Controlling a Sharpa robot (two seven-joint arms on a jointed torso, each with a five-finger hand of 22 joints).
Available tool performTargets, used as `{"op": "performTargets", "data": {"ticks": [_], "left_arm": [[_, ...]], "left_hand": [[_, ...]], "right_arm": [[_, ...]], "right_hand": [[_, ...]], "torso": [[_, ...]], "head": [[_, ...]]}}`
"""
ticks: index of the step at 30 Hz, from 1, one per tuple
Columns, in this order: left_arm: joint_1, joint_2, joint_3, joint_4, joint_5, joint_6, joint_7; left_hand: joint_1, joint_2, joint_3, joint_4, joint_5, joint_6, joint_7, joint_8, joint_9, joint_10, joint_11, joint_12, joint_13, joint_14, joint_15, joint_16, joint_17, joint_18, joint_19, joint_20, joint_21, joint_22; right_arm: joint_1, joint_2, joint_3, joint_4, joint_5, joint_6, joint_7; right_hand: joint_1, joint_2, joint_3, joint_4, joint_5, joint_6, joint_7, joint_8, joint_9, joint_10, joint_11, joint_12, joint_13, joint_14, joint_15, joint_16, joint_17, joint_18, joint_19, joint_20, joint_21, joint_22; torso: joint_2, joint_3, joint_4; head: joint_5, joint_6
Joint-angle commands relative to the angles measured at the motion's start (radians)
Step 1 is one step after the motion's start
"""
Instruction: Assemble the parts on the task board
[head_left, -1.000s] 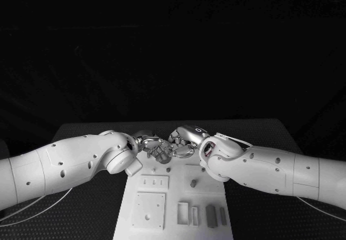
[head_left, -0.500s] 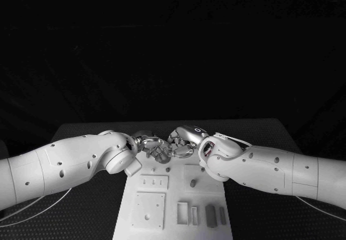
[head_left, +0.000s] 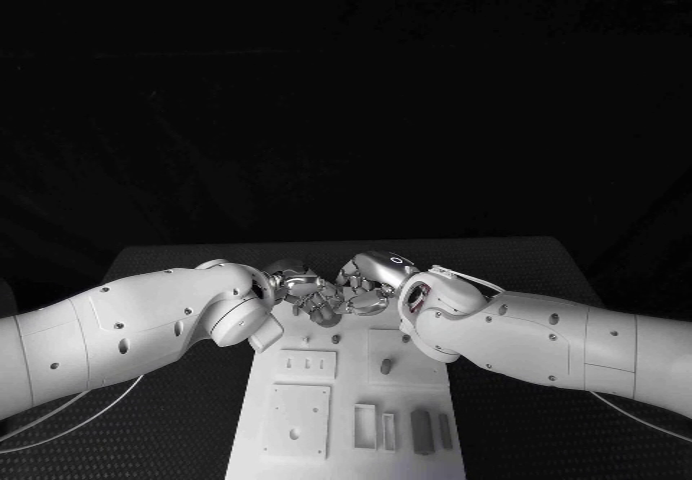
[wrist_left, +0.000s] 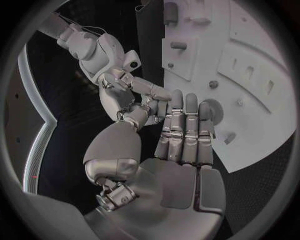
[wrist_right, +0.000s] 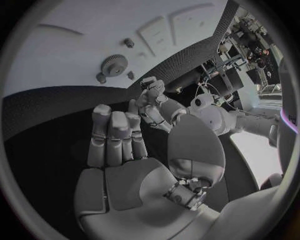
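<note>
A black table (head_left: 534, 265) carries the white task board (head_left: 346, 400), its far end hidden behind both hands. The left hand (head_left: 306, 290) at 11 o'clock and the right hand (head_left: 369, 282) at 1 o'clock nearly touch; both hold nothing, fingers curled and close together. A gear (wrist_right: 114, 64) sits on the board.

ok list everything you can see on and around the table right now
Table: one, black, under everything.
Task board: one, white plate, mid-table, running toward the robot.
Raised plates: two, white, on the board's left side.
Blocks: two, grey, and two white open boxes, board's near right.
Peg: one, grey, standing mid-board.
Gear: one, grey, flat on the board near the hands.
Left hand: silver, over the board's far end.
Right hand: silver, facing it, fingertips close together.
</note>
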Motion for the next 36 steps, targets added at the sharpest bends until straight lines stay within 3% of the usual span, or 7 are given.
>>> {"op": "performTargets", "data": {"ticks": [1,3,11,22,28,32,36], "left_arm": [[0.001,0.002,0.001,0.002,0.006,0.016,0.010],[0.001,0.002,0.001,0.000,0.006,0.017,0.009],[0.001,0.000,0.001,-0.007,0.006,0.018,0.002],[0.001,-0.004,0.001,-0.035,-0.025,0.056,-0.030],[0.001,-0.014,0.000,-0.041,-0.088,0.110,-0.057],[0.001,-0.021,-0.001,-0.037,-0.147,0.155,-0.080],[0.001,-0.033,-0.010,-0.019,-0.218,0.144,-0.102]], "left_hand": [[0.000,0.013,-0.007,-0.002,-0.008,0.016,-0.008,0.003,0.013,0.005,0.001,0.005,0.002,0.005,-0.004,0.003,0.002,-0.007,-0.007,0.001,0.006,0.018],[0.000,0.015,-0.008,-0.002,-0.010,0.016,-0.008,0.003,0.013,0.006,0.001,0.006,0.002,0.005,-0.005,0.003,0.002,-0.007,-0.008,0.001,0.006,0.018],[-0.002,0.017,-0.011,-0.004,-0.018,0.017,-0.008,0.003,0.014,0.006,0.001,0.006,0.002,0.005,-0.005,0.004,0.002,-0.007,-0.012,0.002,0.006,0.018],[-0.006,0.019,-0.015,-0.002,-0.024,0.019,-0.007,0.003,0.015,0.013,-0.001,0.008,0.004,0.012,-0.008,0.010,0.004,-0.007,-0.018,0.004,0.008,0.019],[-0.019,0.020,-0.021,0.006,-0.028,0.027,-0.010,0.006,0.018,0.026,-0.005,0.016,0.008,0.027,-0.015,0.022,0.007,-0.007,-0.009,-0.002,0.020,0.021],[-0.023,0.025,-0.022,0.007,-0.029,0.032,-0.012,0.008,0.020,0.033,-0.009,0.021,0.011,0.035,-0.019,0.030,0.010,-0.007,-0.002,-0.007,0.029,0.022],[-0.034,0.038,-0.027,0.011,-0.039,0.039,-0.015,0.011,0.027,0.041,-0.014,0.035,0.020,0.041,-0.026,0.046,0.016,-0.007,0.005,-0.014,0.042,0.023]], "right_arm": [[-0.001,-0.002,0.000,-0.002,0.033,-0.015,0.020],[-0.001,-0.004,0.000,-0.003,0.040,-0.024,0.026],[-0.001,-0.031,0.000,0.000,0.120,-0.090,0.092],[-0.001,-0.111,-0.001,0.004,0.304,-0.101,0.231],[0.000,-0.147,0.000,-0.023,0.429,-0.091,0.280],[0.006,-0.150,0.001,-0.068,0.571,-0.064,0.302],[0.009,-0.146,0.020,-0.124,0.684,-0.011,0.319]], "right_hand": [[-0.009,-0.010,-0.023,-0.001,0.009,-0.052,0.010,-0.023,-0.006,-0.022,0.009,-0.012,-0.007,-0.016,0.010,-0.012,-0.003,0.014,-0.016,0.004,-0.011,-0.004],[-0.013,-0.012,-0.047,-0.003,0.017,-0.094,0.029,-0.047,-0.016,-0.041,0.025,-0.023,-0.015,-0.028,0.025,-0.020,-0.006,0.014,-0.030,0.012,-0.020,-0.006],[-0.016,-0.031,-0.110,0.000,0.016,-0.183,0.066,-0.097,-0.041,-0.106,0.061,-0.051,-0.046,-0.085,0.060,-0.052,-0.020,0.013,-0.090,0.043,-0.059,-0.014],[-0.033,-0.035,-0.146,0.001,0.048,-0.211,0.083,-0.104,-0.047,-0.160,0.079,-0.066,-0.084,-0.141,0.079,-0.076,-0.038,0.011,-0.146,0.075,-0.093,-0.018],[-0.031,-0.009,-0.171,-0.004,0.068,-0.198,0.082,-0.092,-0.044,-0.180,0.079,-0.084,-0.117,-0.174,0.080,-0.099,-0.057,0.009,-0.185,0.091,-0.116,-0.019],[-0.020,0.009,-0.177,-0.004,0.071,-0.198,0.087,-0.087,-0.045,-0.203,0.086,-0.145,-0.195,-0.217,0.090,-0.177,-0.121,0.002,-0.240,0.116,-0.178,-0.044],[-0.017,0.032,-0.177,-0.006,0.091,-0.203,0.099,-0.079,-0.048,-0.231,0.110,-0.289,-0.353,-0.285,0.127,-0.349,-0.245,-0.019,-0.336,0.156,-0.304,-0.103]], "torso": [[0.000,0.0005,-0.0005],[0.000,0.0005,-0.0004],[0.000,0.0012,0.0006],[0.001,0.0012,-0.0002],[0.000,0.0009,-0.0010],[0.000,0.0015,-0.0010],[0.001,0.0015,0.0005]], "head": [[0.000,0.001],[0.000,0.001],[-0.001,0.001],[0.004,0.000],[0.009,-0.002],[0.009,-0.004],[0.009,-0.009]]}}
